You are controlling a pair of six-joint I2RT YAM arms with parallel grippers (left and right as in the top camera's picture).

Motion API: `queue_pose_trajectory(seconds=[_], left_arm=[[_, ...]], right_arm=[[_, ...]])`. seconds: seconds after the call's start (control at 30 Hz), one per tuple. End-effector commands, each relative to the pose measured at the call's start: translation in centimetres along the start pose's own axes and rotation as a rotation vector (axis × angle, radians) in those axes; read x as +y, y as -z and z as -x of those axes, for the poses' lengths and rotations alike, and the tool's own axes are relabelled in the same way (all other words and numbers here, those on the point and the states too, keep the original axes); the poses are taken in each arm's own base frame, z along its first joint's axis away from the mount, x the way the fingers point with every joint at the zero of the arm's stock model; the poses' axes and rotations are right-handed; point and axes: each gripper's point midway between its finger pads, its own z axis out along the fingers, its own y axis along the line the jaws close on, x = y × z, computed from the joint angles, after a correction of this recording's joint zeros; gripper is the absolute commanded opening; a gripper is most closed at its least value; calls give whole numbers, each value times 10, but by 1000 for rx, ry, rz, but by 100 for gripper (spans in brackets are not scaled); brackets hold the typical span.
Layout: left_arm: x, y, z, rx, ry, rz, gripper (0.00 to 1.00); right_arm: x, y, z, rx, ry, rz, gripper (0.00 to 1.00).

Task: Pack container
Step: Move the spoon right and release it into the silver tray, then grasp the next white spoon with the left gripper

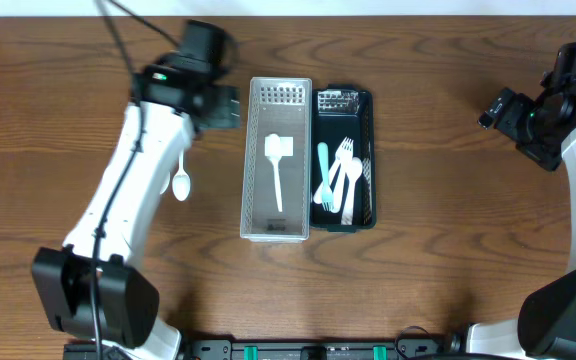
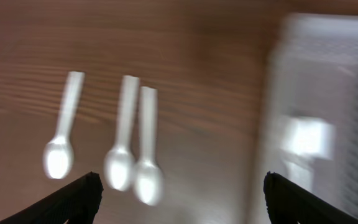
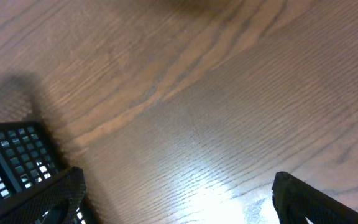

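A clear grey basket (image 1: 276,222) holds a white spoon (image 1: 277,165). Beside it, a dark green basket (image 1: 368,110) holds white forks (image 1: 346,175) and a teal fork (image 1: 322,165). One white spoon (image 1: 181,178) lies on the table left of the baskets, partly under my left arm. The blurred left wrist view shows three white spoons (image 2: 122,149) side by side, with the grey basket (image 2: 316,74) to the right. My left gripper (image 1: 223,105) (image 2: 182,199) is open and empty above the table. My right gripper (image 1: 503,108) (image 3: 179,186) is open and empty at the far right.
The wooden table (image 1: 438,230) lies under everything. A corner of the dark green basket (image 3: 11,162) shows at the left of the right wrist view. My left arm (image 1: 128,200) crosses over the table left of the baskets.
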Motion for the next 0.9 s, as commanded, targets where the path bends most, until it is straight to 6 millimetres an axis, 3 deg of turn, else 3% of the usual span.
queue_pose_trajectory(seconds=[0.0,0.07,0.17,0.2,0.37,0.53,0.7,0.87], left_arm=[[44,-44,-13,101,0,112,85],[51,-65,-22,162,9,81,81],[49,-98,-40,267,-20,-21,60],[50,-106,-46,292,-10,-30,59],[50,-133,-65,378,-11,-45,58],[45,-144,-71,401,-29,-48,60],[28,-154,-80,437,-16,-131,64],[27,-168,-94,486,-13,-128,64]], right_arm=[[-3,-3,-1,6,2,-7,99],[-3,-3,-1,6,2,-7,99],[-2,-3,0,3,2,-6,99],[-2,-3,0,2,2,-6,99],[-2,-3,0,2,2,-6,99],[-2,-3,1,0,2,-5,99],[-2,-3,1,-1,2,-4,99],[-2,-3,1,1,2,-5,99]])
